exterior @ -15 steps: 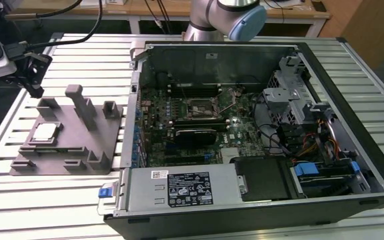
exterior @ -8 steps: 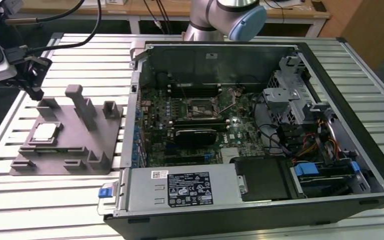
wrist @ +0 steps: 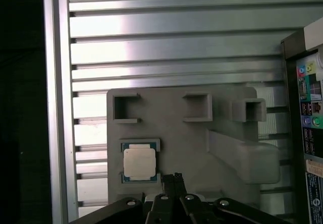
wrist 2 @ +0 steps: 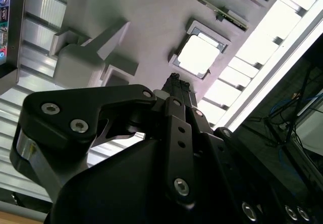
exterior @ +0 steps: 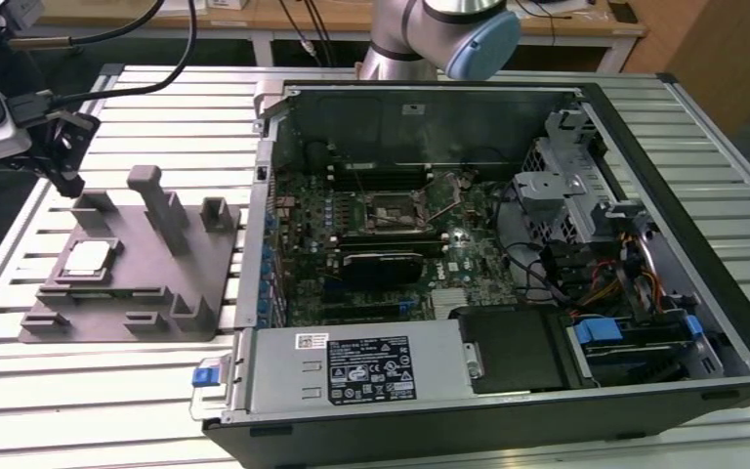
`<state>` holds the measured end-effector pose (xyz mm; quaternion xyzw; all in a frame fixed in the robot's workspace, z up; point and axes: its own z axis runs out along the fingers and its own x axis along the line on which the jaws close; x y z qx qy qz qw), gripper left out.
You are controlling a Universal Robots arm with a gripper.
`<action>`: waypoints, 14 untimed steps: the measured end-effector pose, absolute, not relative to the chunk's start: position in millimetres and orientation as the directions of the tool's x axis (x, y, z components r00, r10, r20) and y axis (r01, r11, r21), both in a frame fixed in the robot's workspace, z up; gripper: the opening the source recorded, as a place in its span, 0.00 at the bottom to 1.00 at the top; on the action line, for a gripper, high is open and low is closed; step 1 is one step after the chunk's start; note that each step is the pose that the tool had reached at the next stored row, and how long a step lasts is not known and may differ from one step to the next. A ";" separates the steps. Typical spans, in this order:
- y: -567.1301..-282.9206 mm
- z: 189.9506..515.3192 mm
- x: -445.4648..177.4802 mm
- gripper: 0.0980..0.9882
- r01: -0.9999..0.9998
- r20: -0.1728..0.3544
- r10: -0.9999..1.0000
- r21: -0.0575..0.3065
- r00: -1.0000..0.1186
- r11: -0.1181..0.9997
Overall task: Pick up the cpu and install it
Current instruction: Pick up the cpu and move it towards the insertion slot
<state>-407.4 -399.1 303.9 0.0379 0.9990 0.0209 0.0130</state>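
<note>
The cpu (exterior: 89, 259) (wrist 2: 198, 54) (wrist: 139, 162) lies flat, silver top up, in a square recess of the grey fixture (exterior: 153, 293) (wrist: 192, 138). The fixture rests on the slatted metal desk (exterior: 89, 391), at the exterior view's left of the open computer case (exterior: 687, 195). The tool (exterior: 69, 184) (wrist 2: 176, 86) (wrist: 174, 177) hangs above the fixture near the cpu. Its fingers are clenched together and grasp nothing. Inside the case, the motherboard socket (exterior: 395, 210) stands bare.
</note>
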 end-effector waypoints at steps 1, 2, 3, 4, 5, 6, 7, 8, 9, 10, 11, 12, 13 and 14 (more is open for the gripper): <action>-399.1 303.6 -407.7 0.01 0.075 -0.024 0.076 0.043 -0.997 0.996; -399.1 303.4 -408.1 0.01 0.075 -0.024 0.076 0.043 -0.997 0.996; -399.1 303.2 -408.5 0.01 0.075 -0.024 0.076 0.043 -0.997 0.996; -399.1 302.9 -408.8 0.01 0.075 -0.024 0.076 0.043 -0.997 0.996; -399.1 302.7 -409.2 0.01 0.075 -0.024 0.076 0.043 -0.997 0.996; -399.1 302.5 -409.5 0.01 0.075 -0.024 0.076 0.043 -0.997 0.996; -399.1 302.2 -409.9 0.01 0.075 -0.024 0.076 0.043 -0.997 0.996; -399.1 301.8 -410.2 0.01 0.075 -0.024 0.076 0.043 -0.997 0.996; -399.1 301.4 -410.5 0.01 0.075 -0.024 0.076 0.043 -0.997 0.996; -399.1 300.9 -410.9 0.01 0.075 -0.024 0.076 0.043 -0.997 0.996; -399.1 300.4 -411.3 0.01 0.075 -0.024 0.076 0.043 -0.997 0.996; -399.1 300.0 -411.7 0.01 0.075 -0.024 0.076 0.043 -0.997 0.996; -399.1 299.5 -412.1 0.01 0.075 -0.024 0.076 0.043 -0.997 0.996; -399.1 299.1 -412.5 0.01 0.075 -0.024 0.076 0.043 -0.997 0.996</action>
